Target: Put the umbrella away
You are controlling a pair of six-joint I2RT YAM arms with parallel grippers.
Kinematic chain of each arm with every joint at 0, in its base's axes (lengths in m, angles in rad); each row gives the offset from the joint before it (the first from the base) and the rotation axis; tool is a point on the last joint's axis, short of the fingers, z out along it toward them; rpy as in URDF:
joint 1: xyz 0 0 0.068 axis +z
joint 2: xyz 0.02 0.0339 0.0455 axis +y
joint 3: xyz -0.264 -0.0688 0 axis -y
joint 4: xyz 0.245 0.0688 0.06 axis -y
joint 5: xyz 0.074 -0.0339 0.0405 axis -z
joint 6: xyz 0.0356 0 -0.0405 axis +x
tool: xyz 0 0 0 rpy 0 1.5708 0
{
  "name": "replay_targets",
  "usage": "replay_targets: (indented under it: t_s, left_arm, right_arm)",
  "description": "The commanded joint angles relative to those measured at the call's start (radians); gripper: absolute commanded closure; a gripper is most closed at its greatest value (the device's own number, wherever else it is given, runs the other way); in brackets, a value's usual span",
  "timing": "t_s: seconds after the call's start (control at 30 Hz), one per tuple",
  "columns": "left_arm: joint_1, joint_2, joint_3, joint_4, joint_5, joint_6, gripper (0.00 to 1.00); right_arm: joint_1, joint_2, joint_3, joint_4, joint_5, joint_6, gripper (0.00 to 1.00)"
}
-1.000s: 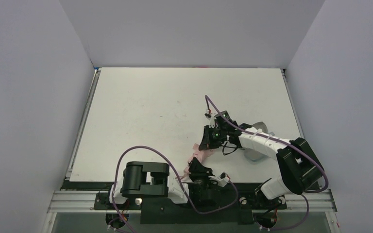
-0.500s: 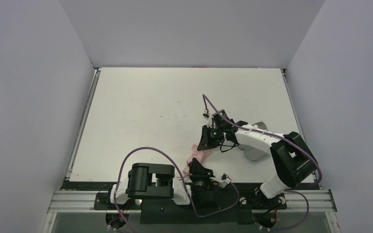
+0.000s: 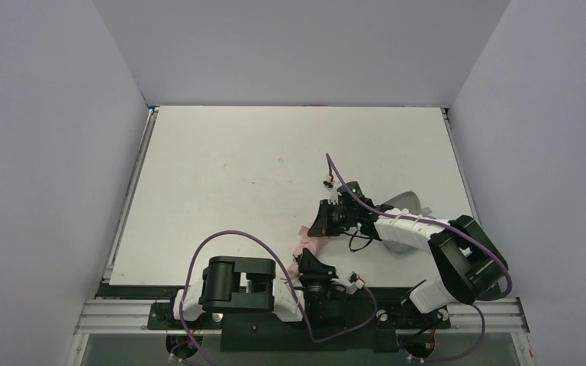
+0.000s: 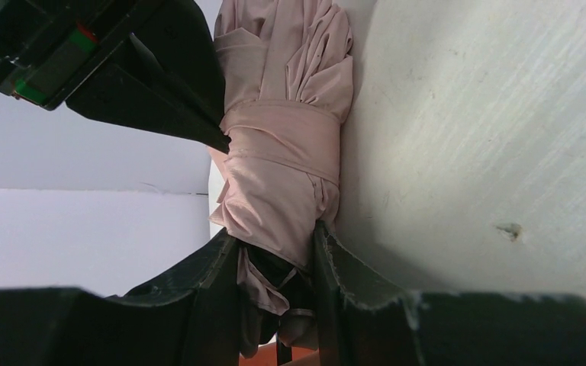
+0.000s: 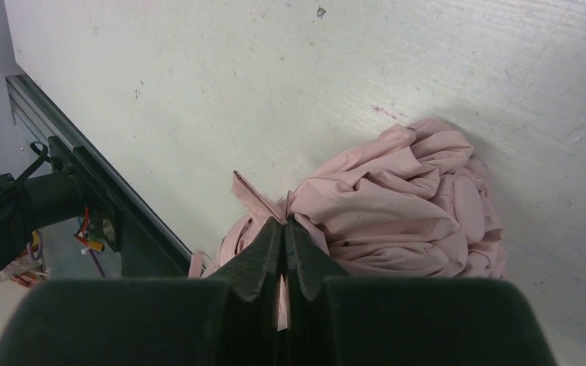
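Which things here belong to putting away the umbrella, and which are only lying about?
In the job: umbrella, left gripper shut on one end, right gripper pinching its fabric.
Also in the job: pale case, partly hidden by the right arm.
Lying about: nothing that I can see.

Plain pale lilac-grey walls [image 3: 46, 152] box in a scuffed white tabletop [image 3: 221, 175]. A silvery rail [image 3: 114, 314], perhaps aluminium, lines its near edge.

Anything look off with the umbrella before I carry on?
No visible damage. The umbrella is unevenly bundled: its strap cinches the middle, but the end by the right gripper bulges in loose crumpled folds. The left gripper clamps the other end.
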Motion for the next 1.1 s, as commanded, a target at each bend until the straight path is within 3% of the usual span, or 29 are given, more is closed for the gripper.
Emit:
replay_targets:
  t_s: [0.0, 0.13, 0.37, 0.43, 0.5, 0.53, 0.67, 0.83, 0.9, 1.07]
  left_arm:
    - [-0.029, 0.036, 0.026, -0.062, 0.177, -0.118, 1.0]
    - [-0.027, 0.017, 0.033, -0.131, 0.181, -0.178, 0.92]
    - [-0.017, -0.04, 0.06, -0.248, 0.19, -0.269, 0.66]
    - [-0.015, -0.078, 0.061, -0.271, 0.198, -0.284, 0.56]
    - [-0.016, -0.112, 0.076, -0.33, 0.195, -0.302, 0.39]
    - [-0.018, -0.135, 0.096, -0.391, 0.191, -0.326, 0.25]
    - [-0.017, -0.24, 0.123, -0.508, 0.238, -0.4, 0.01]
    - [0.002, -0.436, 0.078, -0.554, 0.385, -0.495, 0.03]
    - [0.035, -0.524, 0.03, -0.555, 0.531, -0.542, 0.03]
    - [0.149, -0.73, -0.105, -0.433, 0.765, -0.642, 0.03]
  right_arm:
    - [0.038, 0.125, -0.093, -0.064, 0.253, -0.028, 1.0]
    - [0.04, 0.114, -0.112, -0.039, 0.266, -0.016, 1.0]
    - [0.056, 0.087, -0.132, -0.023, 0.282, -0.009, 1.0]
    - [0.06, 0.079, -0.139, -0.015, 0.281, -0.006, 1.0]
    - [0.06, 0.076, -0.143, -0.009, 0.276, -0.005, 1.0]
    - [0.062, 0.075, -0.146, -0.008, 0.274, -0.004, 1.0]
    - [0.063, 0.068, -0.144, -0.004, 0.274, -0.006, 1.0]
    - [0.064, 0.06, -0.143, -0.004, 0.277, -0.005, 1.0]
    - [0.065, 0.06, -0.142, -0.003, 0.277, -0.004, 1.0]
    - [0.068, 0.059, -0.136, -0.001, 0.276, -0.002, 1.0]
